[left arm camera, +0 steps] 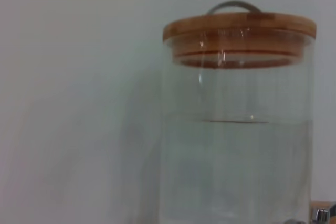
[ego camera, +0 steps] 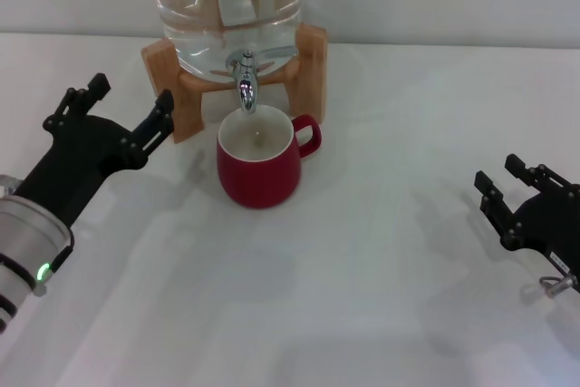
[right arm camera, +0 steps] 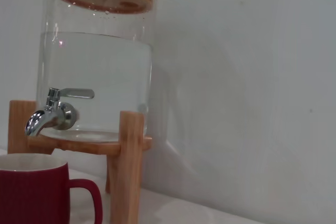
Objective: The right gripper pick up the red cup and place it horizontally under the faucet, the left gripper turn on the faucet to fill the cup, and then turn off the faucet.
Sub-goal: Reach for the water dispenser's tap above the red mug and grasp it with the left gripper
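We see the red cup (ego camera: 259, 166) standing upright on the white table (ego camera: 362, 296), directly below the spout of the faucet (ego camera: 246, 79), with its handle turned toward the robot's right side. In the right wrist view the cup (right arm camera: 32, 190) is low and the faucet (right arm camera: 52, 113) sits above it, with the lever lying flat toward the jug. The jug (ego camera: 223, 6) rests on a wooden stand (ego camera: 308, 65) and is mostly full of water; its wooden lid (left arm camera: 239, 30) shows in the left wrist view. The inside of the cup looks nearly empty and we see no stream from the spout, so we judge that the placing is done and the step in hand is opening the faucet. To do this well, we think the left gripper (ego camera: 122, 111) should come toward the lever from the left side, staying above the rim of the cup so it does not push the cup away from the spout, and it should turn the lever gently, because a hard push could shift the stand. The left gripper is now near the left leg of the stand, its fingers are spread apart, and it holds and touches nothing. The right gripper (ego camera: 498, 195) is well apart on the right side of the table, also spread and empty.
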